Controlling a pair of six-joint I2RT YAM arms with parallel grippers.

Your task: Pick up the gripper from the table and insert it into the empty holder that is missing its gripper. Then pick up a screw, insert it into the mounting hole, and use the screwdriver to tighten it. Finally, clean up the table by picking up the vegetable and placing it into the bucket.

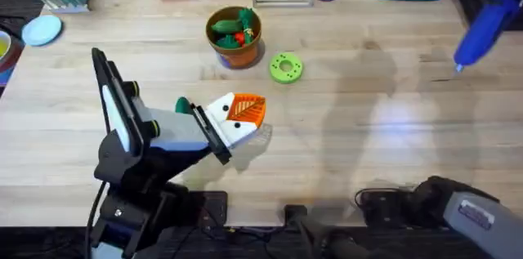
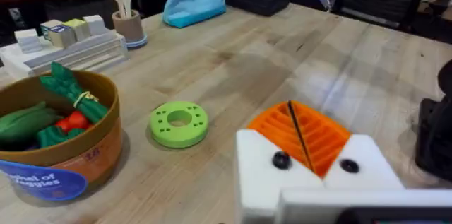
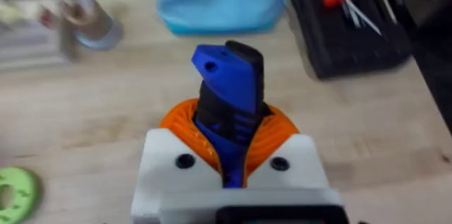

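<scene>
Screwdriver [image 3: 229,104] is clamped in the right end effector [image 3: 229,157]; left end effector [image 2: 311,143] is closed, empty, with bucket [image 2: 53,153] of vegetables nearby.

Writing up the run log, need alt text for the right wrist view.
The right gripper, white with orange ribbed pads, is shut on the blue screwdriver, held upright above the wooden table. Beyond lie a light blue pouch and a black tray; a green disc sits at one edge.
</scene>
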